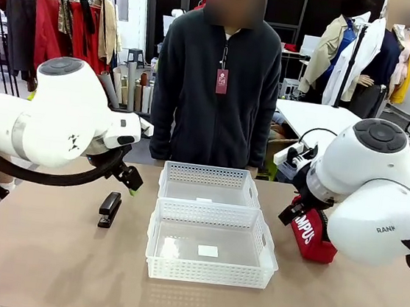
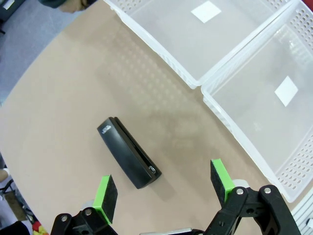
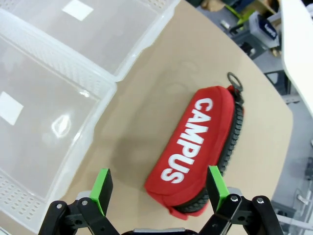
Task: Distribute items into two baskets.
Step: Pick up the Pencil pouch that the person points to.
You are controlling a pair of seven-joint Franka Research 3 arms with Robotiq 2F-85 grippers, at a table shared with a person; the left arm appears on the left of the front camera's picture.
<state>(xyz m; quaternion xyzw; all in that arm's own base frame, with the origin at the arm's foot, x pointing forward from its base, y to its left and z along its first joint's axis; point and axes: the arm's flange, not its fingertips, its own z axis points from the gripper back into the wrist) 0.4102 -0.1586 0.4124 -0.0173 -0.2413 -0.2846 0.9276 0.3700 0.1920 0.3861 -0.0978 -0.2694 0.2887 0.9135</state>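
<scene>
The left gripper (image 2: 164, 188) is hovering with jaws spread wide above the black stapler (image 2: 129, 159), which is lying at the lower centre of the left wrist view, seemingly lining up a pick. The right gripper (image 3: 159, 186) is likewise gaping over the red pouch (image 3: 200, 147), at the lower right of its view. The near basket (image 1: 210, 273) and far basket (image 1: 210, 175) are sitting empty and touching mid-frame in the front view, between the two items, probably so each arm is serving one.

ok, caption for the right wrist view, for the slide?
Right hand, open, poised over the red CAMPUS pouch lying on the table beside the two empty baskets.
</scene>
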